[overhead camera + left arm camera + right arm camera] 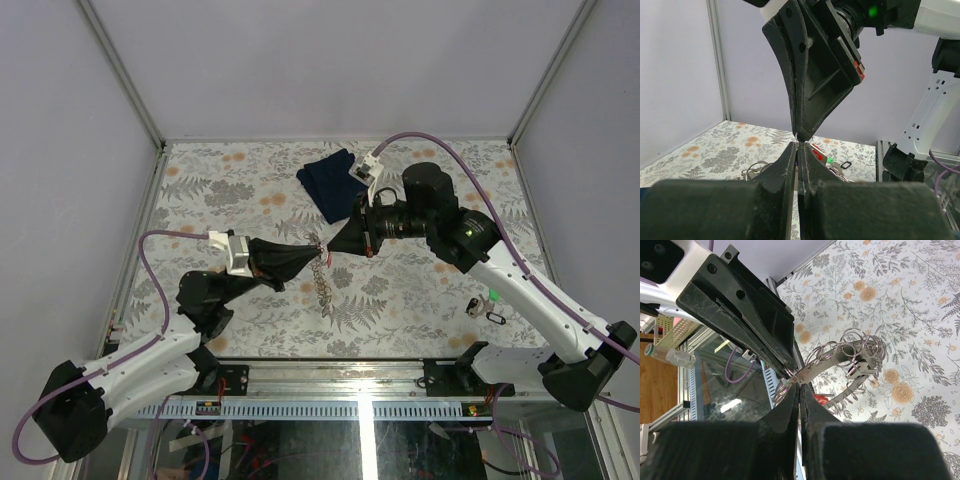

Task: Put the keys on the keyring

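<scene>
My left gripper (316,250) and right gripper (331,249) meet tip to tip above the middle of the table. Both are shut on the top of the keyring (322,280), a silvery strip hung with several rings that dangles well above the table. The right wrist view shows the keyring (850,352) curving away from my shut right gripper (800,386), with a red key (821,399) just under it. In the left wrist view my left gripper (797,146) pinches a thin silver edge. Other keys (478,306), green and black, lie at the right near the front edge.
A dark blue folded cloth (335,180) lies at the back centre, behind the right arm. The flowered table (230,190) has walls left, right and behind. A metal rail (330,365) runs along its near edge.
</scene>
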{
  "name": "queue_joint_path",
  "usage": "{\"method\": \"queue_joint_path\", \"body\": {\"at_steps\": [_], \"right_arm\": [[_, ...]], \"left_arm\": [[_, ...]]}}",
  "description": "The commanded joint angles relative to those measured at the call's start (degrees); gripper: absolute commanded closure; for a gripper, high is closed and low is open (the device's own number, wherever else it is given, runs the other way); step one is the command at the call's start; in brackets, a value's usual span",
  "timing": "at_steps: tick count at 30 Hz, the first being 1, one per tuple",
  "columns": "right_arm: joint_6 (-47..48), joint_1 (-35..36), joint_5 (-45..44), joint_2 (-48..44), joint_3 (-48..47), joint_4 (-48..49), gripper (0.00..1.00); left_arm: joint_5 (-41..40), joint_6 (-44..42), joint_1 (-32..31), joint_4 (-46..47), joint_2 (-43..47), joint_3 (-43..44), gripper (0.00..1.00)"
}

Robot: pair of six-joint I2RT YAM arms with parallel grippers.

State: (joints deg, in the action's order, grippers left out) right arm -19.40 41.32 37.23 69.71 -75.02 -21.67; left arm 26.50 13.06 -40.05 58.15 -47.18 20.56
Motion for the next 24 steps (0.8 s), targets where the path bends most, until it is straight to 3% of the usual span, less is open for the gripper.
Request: {"method": "queue_joint_path", "body": {"at_steps": [1,9,24], "right_arm": [[1.9,-0.2,-2.9,0.4,-0.7,-3.2,1.0],[1.8,-0.2,-2.0,1.7,-0.6,-3.9,1.0],[-1.3,-0.2,0.1,1.8,3.2,2.6,0.78]], "left_arm": [[-1.3,-1.0,0.2,7.1,0.7,2.8,1.0],[-1.1,-0.9,0.2,7.2,0.4,3.0,1.0],[-0.6,-0.8,0.2,6.9,0.1,3.5,1.0]]}}
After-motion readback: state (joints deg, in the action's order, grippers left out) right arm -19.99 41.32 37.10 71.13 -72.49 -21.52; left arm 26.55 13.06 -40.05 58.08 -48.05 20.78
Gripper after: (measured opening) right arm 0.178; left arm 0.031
